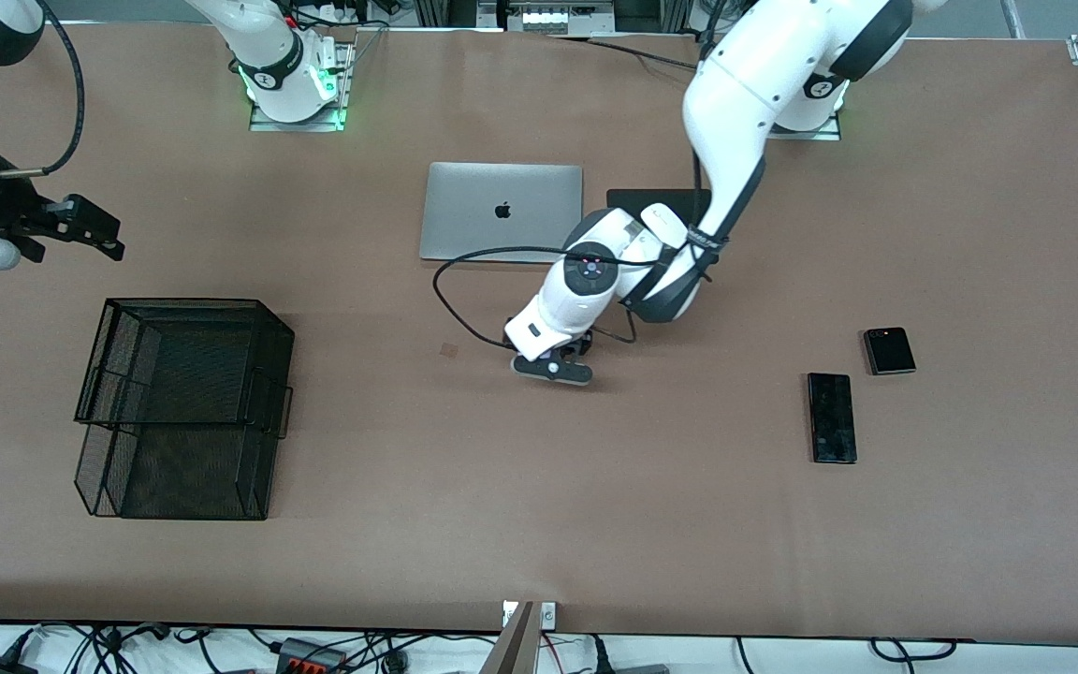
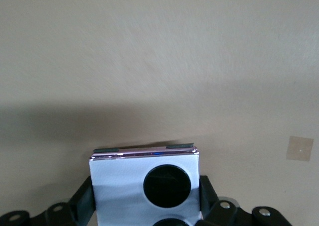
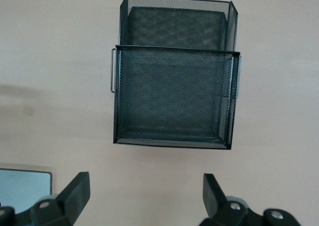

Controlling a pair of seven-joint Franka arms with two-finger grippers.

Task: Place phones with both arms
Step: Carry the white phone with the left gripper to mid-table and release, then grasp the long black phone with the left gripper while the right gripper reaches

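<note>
My left gripper (image 1: 553, 360) is low over the middle of the table, shut on the squarish white-lilac phone (image 2: 119, 191). The left wrist view shows its two black round lenses between my fingers (image 2: 82, 198). In the front view the hand hides this phone. The squarish black phone (image 1: 889, 351) and the long black slab phone (image 1: 831, 417) lie flat on the table toward the left arm's end. My right gripper (image 1: 99, 229) is open and empty, up in the air at the right arm's end. It also shows in the right wrist view (image 3: 145, 186).
A black two-tier mesh basket (image 1: 183, 402) stands toward the right arm's end and also shows in the right wrist view (image 3: 174, 91). A closed silver laptop (image 1: 502, 211) and a black pad (image 1: 656, 198) lie near the bases. A small tape patch (image 1: 448, 350) marks the table.
</note>
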